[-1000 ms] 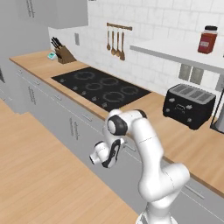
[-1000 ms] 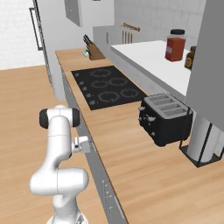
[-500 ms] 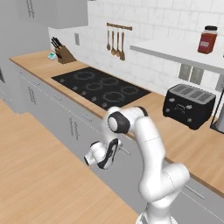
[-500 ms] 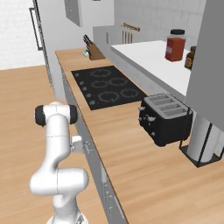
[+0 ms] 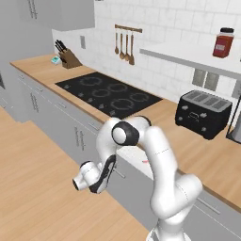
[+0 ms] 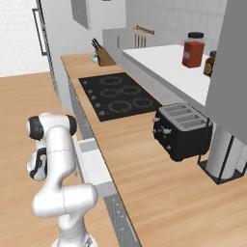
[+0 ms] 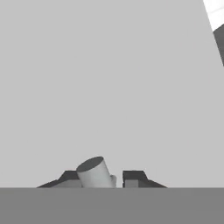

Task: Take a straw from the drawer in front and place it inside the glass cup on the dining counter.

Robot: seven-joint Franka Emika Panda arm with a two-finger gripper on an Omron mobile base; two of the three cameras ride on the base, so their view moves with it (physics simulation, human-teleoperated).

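Gripper (image 7: 101, 178) is clamped on the drawer's handle (image 7: 94, 172), the bar's end sitting between the finger tips. Drawer (image 6: 94, 163) stands partly pulled out below the worktop (image 6: 159, 193), its white inside showing.

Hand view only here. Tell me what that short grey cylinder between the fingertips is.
Observer: It is the slim bar handle of the wide light-grey drawer. The gripper is closed on it.
Operator: Report whether that drawer is open.
Observer: Partly. The right base view shows its white inside pulled out from the cabinet front, below the wood worktop.
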